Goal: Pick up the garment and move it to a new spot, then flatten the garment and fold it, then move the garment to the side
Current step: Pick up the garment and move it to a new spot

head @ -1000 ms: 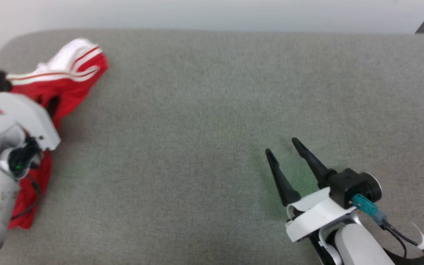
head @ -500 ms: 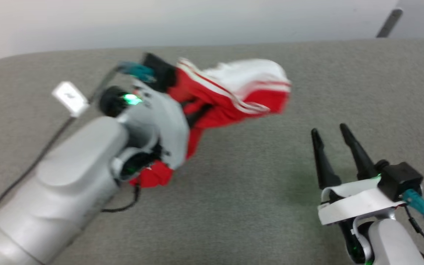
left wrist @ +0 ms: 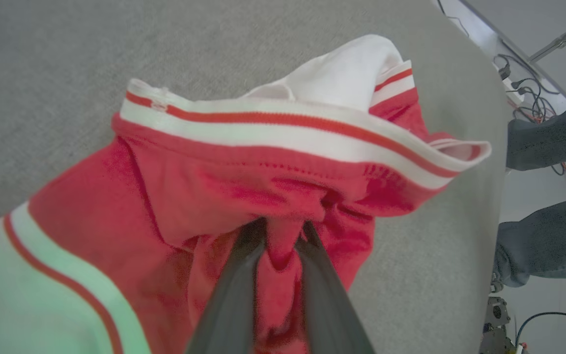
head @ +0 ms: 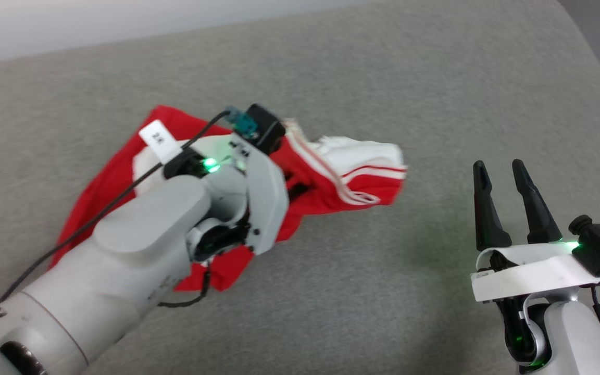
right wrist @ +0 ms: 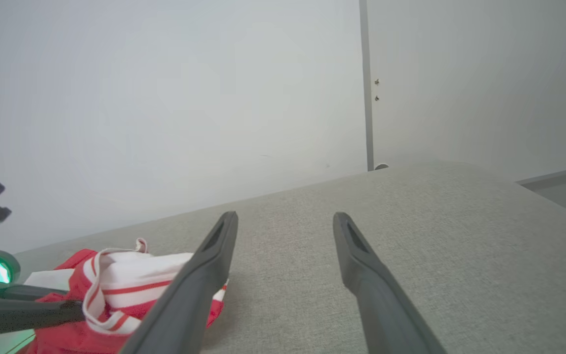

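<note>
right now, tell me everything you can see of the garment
The garment is a red jersey of soft knit-looking cloth with white sleeve panels and white-and-red stripe trim. It is crumpled and bunched, partly resting on the grey fabric surface. The left gripper is shut on a fold of its red cloth below the striped edge; the right gripper stands apart, open.

a: what does the left arm (head: 123, 250) look like?
b: pale grey, smooth rounded shells, a green light (head: 209, 165) at the wrist. a thin black cable (head: 97, 213) runs along it, with a white tag (head: 158, 139) and a teal plug (head: 241, 122).
a: and the right gripper (head: 499, 163)?
b: two long dark pointed fingers (head: 487, 221) on a white bracket (head: 534, 271), black camera block (head: 599, 244) beside.
</note>
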`<state>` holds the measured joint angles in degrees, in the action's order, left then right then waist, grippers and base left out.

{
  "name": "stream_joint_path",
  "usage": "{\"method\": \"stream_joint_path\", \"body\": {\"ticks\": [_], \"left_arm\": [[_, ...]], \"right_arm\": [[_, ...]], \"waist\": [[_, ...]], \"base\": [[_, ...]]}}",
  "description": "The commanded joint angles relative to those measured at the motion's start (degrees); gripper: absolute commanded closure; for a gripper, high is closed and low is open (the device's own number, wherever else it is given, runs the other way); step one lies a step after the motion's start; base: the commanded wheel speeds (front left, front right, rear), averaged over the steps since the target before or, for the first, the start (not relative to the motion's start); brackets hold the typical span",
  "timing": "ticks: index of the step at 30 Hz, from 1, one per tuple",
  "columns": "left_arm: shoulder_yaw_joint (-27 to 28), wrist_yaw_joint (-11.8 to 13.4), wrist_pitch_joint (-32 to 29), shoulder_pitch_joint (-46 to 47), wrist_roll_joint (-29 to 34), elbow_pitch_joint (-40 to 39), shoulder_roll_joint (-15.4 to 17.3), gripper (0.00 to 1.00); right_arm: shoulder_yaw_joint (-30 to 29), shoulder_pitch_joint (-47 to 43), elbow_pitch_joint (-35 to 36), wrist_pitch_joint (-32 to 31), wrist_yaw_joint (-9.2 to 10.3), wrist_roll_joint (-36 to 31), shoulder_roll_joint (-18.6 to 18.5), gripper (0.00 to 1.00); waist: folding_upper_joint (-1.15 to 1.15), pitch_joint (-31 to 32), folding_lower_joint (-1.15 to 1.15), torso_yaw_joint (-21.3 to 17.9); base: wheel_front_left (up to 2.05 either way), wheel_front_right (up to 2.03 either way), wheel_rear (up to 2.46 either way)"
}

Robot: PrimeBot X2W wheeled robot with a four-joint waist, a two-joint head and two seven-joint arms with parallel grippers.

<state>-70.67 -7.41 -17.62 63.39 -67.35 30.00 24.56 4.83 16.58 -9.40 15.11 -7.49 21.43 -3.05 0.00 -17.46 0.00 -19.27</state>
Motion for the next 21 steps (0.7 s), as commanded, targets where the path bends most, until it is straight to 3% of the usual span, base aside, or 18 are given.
{"method": "stream_joint_path", "body": {"ticks": [1, 8, 12, 14, 15, 16, 17, 21], "left_arm": [[-0.5, -0.1, -0.3, -0.3, -0.2, 1.3, 0.4, 1.00], [-3.2, 0.2, -4.1, -3.5, 2.2, 10.5, 0.5, 1.00], [-3.7, 0.5, -3.0, -4.3, 3.3, 12.9, 0.1, 0.98], [-3.9, 0.5, -2.5, -4.7, 2.9, 13.6, -0.3, 0.78], [-3.9, 0.5, -1.9, -4.6, 2.7, 13.6, -0.4, 0.61], [-3.9, 0.5, -1.2, -4.4, 2.1, 13.5, -0.6, 0.16], [-3.9, 0.5, -0.5, -4.0, 1.4, 13.4, -0.8, 0.00], [-3.3, 0.5, 3.0, -1.7, 0.0, 11.8, -1.4, 0.00]], "right_arm": [[0.1, 0.4, 0.1, 0.1, 0.00, 0.9, 0.3, 0.00], [1.5, 0.8, 0.1, 0.1, 0.00, 2.7, 0.2, 0.00], [1.9, 1.3, 0.0, 0.1, 0.00, 2.4, 0.2, 0.00], [2.2, 1.8, -0.2, 0.1, 0.00, 1.8, 0.2, 0.00], [2.3, 1.9, -0.2, 0.1, 0.00, 1.5, 0.2, 0.00], [2.3, 2.0, -0.4, 0.1, 0.00, 1.1, 0.2, 0.00], [2.3, 2.0, -0.6, 0.1, 0.00, 0.5, 0.2, 0.00], [2.2, 2.4, -1.3, 0.1, 0.00, -1.8, 0.2, 0.00]], "waist": [[0.00, -4.7, 0.00, -5.5], [0.00, -6.7, 0.00, -7.5], [0.00, -7.0, 0.00, -7.3], [0.00, -6.8, 0.00, -6.8], [0.00, -6.6, 0.00, -6.4], [0.00, -6.4, 0.00, -6.0], [0.00, -6.1, 0.00, -5.4], [0.00, -4.4, 0.00, -2.3]], "base": [[0.00, 0.00, 0.00], [0.00, 0.00, 0.00], [0.00, 0.00, 0.00], [0.00, 0.00, 0.00], [0.00, 0.00, 0.00], [0.00, 0.00, 0.00], [0.00, 0.00, 0.00], [0.00, 0.00, 0.00]]}}
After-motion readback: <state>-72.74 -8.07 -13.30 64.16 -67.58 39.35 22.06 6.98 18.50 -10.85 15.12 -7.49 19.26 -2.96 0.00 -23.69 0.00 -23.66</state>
